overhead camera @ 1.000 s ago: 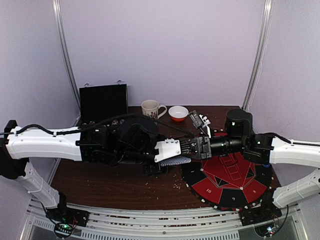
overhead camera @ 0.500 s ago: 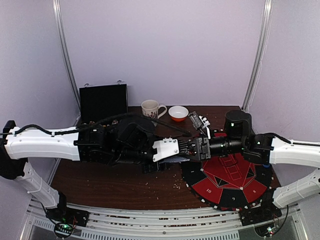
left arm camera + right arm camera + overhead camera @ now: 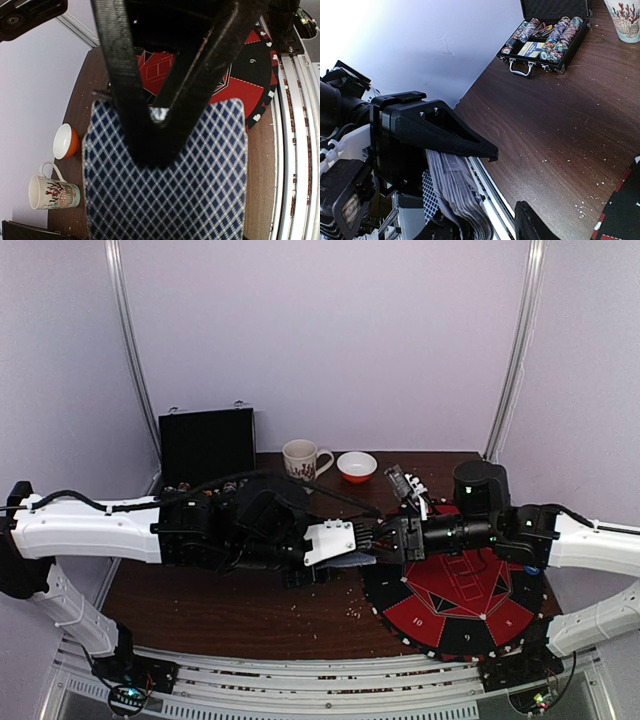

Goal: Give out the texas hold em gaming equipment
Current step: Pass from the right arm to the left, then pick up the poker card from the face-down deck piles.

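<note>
My left gripper (image 3: 345, 552) is shut on a deck of playing cards (image 3: 170, 190) with blue diamond backs, held above the table's middle. Its black fingers (image 3: 155, 135) cross the top card. In the right wrist view the deck (image 3: 457, 195) shows edge-on under the left gripper's upper finger (image 3: 440, 132). My right gripper (image 3: 485, 227) faces it with its jaws open; the deck's end lies against one finger, and the other stands clear. Stacked chips fill the open black case (image 3: 545, 37) at the back left.
A round red-and-black poker mat (image 3: 460, 600) covers the right side of the table. A patterned mug (image 3: 303, 457) and an orange-and-white bowl (image 3: 357, 467) stand at the back, the case (image 3: 205, 445) to their left.
The left gripper is still shut on the deck. The right gripper has opened off it and drawn slightly to the right.
</note>
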Controlling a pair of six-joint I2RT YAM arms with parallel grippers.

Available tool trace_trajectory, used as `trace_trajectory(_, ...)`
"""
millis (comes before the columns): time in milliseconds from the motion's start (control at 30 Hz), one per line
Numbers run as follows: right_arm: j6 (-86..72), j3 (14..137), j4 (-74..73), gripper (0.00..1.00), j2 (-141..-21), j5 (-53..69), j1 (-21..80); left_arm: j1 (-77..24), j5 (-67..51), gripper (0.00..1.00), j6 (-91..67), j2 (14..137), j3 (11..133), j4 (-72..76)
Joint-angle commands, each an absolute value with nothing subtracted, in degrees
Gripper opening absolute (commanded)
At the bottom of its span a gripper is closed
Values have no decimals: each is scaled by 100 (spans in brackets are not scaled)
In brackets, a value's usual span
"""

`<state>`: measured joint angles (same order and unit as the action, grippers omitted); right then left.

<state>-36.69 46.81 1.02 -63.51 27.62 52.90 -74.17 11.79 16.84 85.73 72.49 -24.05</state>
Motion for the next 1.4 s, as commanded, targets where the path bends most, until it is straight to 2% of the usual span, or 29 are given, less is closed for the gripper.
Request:
trace_trajectory(0,-3470,4870,-332,43,-6238,2439,5284,-7383,1198,51,1631,8333,7225,-2044)
trace_trajectory(233,-3314,5118,-542,42,-6297,2739,5282,-7383,1224,51,1635,8344,7191,-2037)
trace_trajectory(933,-3197,5381,-1103,37,-6020,2454,5289,-7348,1292,51,1582,8357,7084,-2038)
trace_trajectory(1167,-3440,5211,-538,32,-6213,2803,5285,-7339,1275,51,1581,8402,7141,-2036)
trace_trajectory(1367,-3437,5195,-423,22,-6353,2940,5282,-7339,1272,51,1576,8403,7154,-2048)
